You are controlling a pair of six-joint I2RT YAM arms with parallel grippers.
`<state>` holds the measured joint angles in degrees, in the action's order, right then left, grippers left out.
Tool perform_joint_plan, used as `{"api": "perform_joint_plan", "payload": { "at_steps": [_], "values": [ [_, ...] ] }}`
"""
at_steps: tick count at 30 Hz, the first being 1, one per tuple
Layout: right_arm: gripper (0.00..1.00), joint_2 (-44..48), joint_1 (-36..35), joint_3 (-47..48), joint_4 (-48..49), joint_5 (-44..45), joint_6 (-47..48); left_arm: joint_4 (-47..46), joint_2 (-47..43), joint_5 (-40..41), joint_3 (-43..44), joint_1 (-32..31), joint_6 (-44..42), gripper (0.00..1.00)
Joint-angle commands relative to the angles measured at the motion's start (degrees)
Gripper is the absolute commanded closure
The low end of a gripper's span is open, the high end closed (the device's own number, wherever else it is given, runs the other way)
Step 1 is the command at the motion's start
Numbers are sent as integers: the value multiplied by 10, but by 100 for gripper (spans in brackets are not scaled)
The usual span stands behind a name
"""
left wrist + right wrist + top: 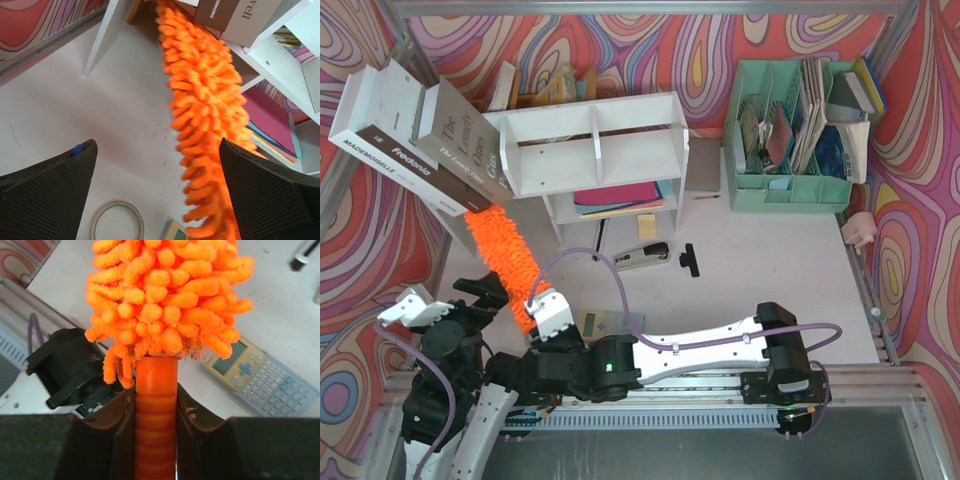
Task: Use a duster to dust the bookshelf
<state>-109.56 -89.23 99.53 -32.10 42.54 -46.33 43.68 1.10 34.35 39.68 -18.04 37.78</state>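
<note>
Duster [505,262] head, fluffy and bright orange, runs diagonally across the white worktop [770,290] from the right tool [545,315] up toward the left end of the bookshelf [590,140], its far tip lying just under 3 large books [410,130] that lean at that end. Whether the fibres touch the shelf's white frame cannot be told. The right tool is clamped tight on the slim orange handle [156,405], both fingers pressed against its sides just below where the fluffy head begins. The left tool [157,145] has its fingers spread wide and grips nothing; it hovers well above the worktop beside the duster, whose head passes close to the inside of one finger. The bookshelf stands toward the back of the worktop, with flat coloured folders [620,195] stacked in its lower tier. A stapler [642,257] lies in front of it, a calculator [260,377] lies near the right tool, and a mint-green organiser [790,185] stands well to the right.
</note>
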Motion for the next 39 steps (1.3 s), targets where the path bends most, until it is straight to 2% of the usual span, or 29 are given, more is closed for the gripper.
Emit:
{"api": "perform_joint_plan", "payload": {
  "at_steps": [1, 5, 10, 13, 15, 18, 24, 31, 39],
  "values": [
    [100, -23, 0, 32, 121, -39, 112, 12, -8, 10, 10, 2, 4, 2],
    [100, -42, 6, 66, 47, -14, 74, 13, -8, 12, 10, 2, 5, 1],
    [100, 18, 24, -5, -17, 32, -58, 15, -8, 16, 10, 2, 5, 2],
    [100, 24, 25, 1, -116, 74, -150, 15, -8, 20, 11, 2, 6, 2],
    [100, 22, 25, 7, -146, 84, -177, 16, -8, 21, 12, 2, 6, 2],
    [100, 23, 26, -6, -102, 71, -139, 18, -8, 25, 13, 2, 5, 2],
    [100, 27, 27, -53, 125, -36, 46, 20, -8, 28, 15, 2, 3, 1],
    [100, -2, 40, -36, 160, -103, 99, 19, -8, 30, 17, 2, 3, 2],
    [100, -49, 79, -3, 84, -185, 53, 24, -8, 36, 18, 2, 5, 2]
  ]
}}
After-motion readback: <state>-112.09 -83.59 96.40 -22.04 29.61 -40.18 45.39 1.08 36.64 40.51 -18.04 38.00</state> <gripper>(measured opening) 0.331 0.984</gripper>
